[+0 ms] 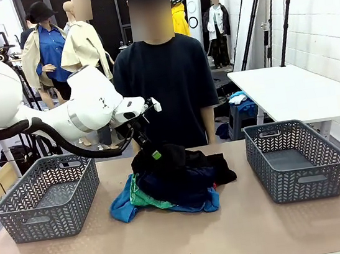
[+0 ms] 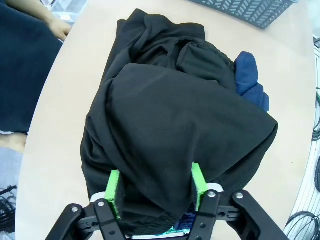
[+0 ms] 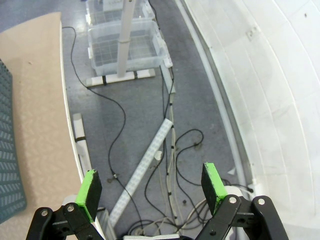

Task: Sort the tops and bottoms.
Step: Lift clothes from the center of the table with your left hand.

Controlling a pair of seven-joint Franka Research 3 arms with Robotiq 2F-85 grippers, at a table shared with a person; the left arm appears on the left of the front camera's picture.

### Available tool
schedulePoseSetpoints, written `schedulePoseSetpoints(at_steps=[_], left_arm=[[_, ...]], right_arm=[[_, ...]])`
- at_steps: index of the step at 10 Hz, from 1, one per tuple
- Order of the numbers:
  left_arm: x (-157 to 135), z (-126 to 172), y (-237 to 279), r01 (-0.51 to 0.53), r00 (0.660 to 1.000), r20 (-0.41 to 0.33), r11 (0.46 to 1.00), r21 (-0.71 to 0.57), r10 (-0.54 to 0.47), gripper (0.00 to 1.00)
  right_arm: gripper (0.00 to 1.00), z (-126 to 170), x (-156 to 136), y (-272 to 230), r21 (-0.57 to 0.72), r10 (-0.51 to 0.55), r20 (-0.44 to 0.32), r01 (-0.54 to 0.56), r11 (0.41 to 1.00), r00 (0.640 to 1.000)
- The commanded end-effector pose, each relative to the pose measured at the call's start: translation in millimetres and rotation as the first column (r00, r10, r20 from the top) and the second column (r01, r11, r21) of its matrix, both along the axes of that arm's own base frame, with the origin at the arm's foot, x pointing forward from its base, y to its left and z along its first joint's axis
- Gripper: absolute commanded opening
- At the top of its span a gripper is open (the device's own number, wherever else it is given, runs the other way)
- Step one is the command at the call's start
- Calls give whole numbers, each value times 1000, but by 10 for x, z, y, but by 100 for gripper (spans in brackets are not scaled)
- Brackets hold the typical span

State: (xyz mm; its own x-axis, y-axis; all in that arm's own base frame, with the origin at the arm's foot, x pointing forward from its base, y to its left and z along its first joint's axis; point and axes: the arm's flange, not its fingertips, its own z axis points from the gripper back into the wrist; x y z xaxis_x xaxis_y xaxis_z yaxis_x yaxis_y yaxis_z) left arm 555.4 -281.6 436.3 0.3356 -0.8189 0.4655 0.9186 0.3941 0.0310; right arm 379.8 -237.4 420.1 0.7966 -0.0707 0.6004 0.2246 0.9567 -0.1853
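Between the green pads (image 2: 114, 187) of the left gripper (image 2: 156, 187) sits a thick fold of the black garment (image 2: 175, 115), pressed from both sides with the jaws partly drawn in. It lies on top of the heap in the middle of the table (image 1: 185, 244). Under it lie the navy trousers (image 1: 181, 187), the green shorts (image 1: 139, 198) and blue cloth (image 1: 123, 209), all touching. The left basket (image 1: 18, 212) and the right basket (image 1: 288, 168), well apart at either side, hold nothing, so I judge the sorting barely begun: every piece remains to be placed. The right gripper (image 3: 152, 187) hangs with its jaws spread wide over the floor beside the table edge.
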Motion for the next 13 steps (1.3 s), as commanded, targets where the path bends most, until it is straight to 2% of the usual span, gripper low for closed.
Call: schedulePoseSetpoints(at_steps=[1, 2, 8, 10, 11, 12, 13], left_arm=[[38, 30, 29, -8, 1000, -12, 1000, -4, 8, 6], [38, 27, 28, -5, 1000, -15, 1000, -4, 5, 0], [-15, 63, 68, 52, 997, -61, 997, -50, -55, 0], [-30, 197, 85, 72, 994, -76, 995, -64, -77, 0], [-57, 358, 105, 77, 994, -79, 996, -45, -80, 0], [-82, 690, 157, 63, 996, -66, 997, -42, -66, 0], [-109, 1093, 180, 60, 998, -18, 998, -33, -60, 0]], right_arm=[[100, -3, -6, -6, 2, -2, 0, 2, 1000, 1000], [100, -3, -6, -6, 2, -2, 0, 2, 1000, 1000], [100, -3, -6, -6, 2, -2, 0, 2, 1000, 1000], [100, -3, -6, -6, 2, -2, 0, 2, 1000, 1000], [100, -3, -6, -6, 2, -2, 0, 2, 1000, 1000], [100, -3, -6, -6, 2, -2, 0, 2, 1000, 1000], [100, -3, -6, -6, 2, -2, 0, 2, 1000, 1000]])
